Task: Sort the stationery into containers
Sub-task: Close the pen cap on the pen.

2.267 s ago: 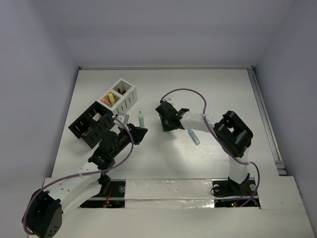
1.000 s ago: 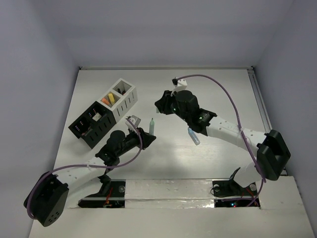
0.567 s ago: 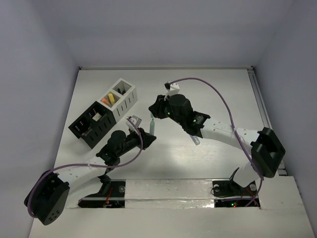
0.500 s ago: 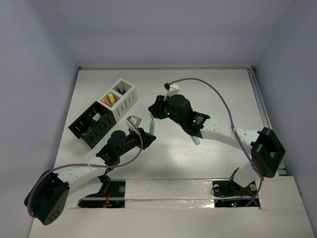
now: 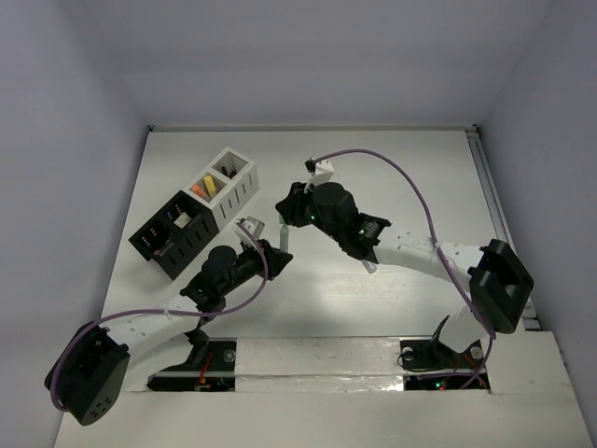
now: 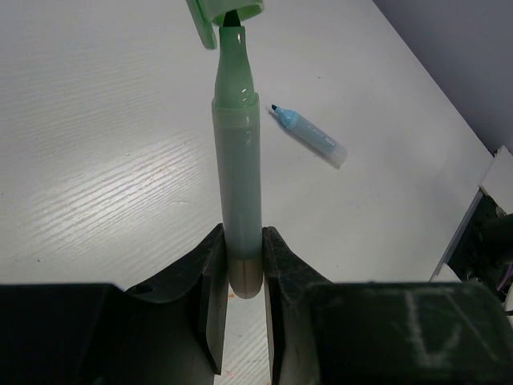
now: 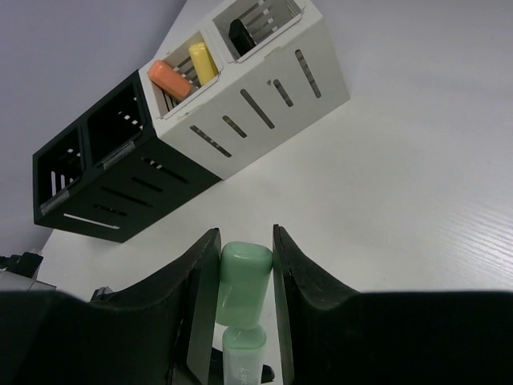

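left pincer [image 6: 240, 269] clamps green marker [image 6: 238, 176] upright near white box [image 7: 272, 104]; right pincer [image 7: 243, 250] clamps cap [image 7: 243, 281] at tip, likely capping.

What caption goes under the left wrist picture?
Left pincer grips a green marker, a green cap at its tip; an uncapped blue marker lies on the table.

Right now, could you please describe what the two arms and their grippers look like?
Both arms are white links joined by bulky black housings, each trailed by a thin purple cable. The left gripper and right gripper are matte black, with two flat fingers.
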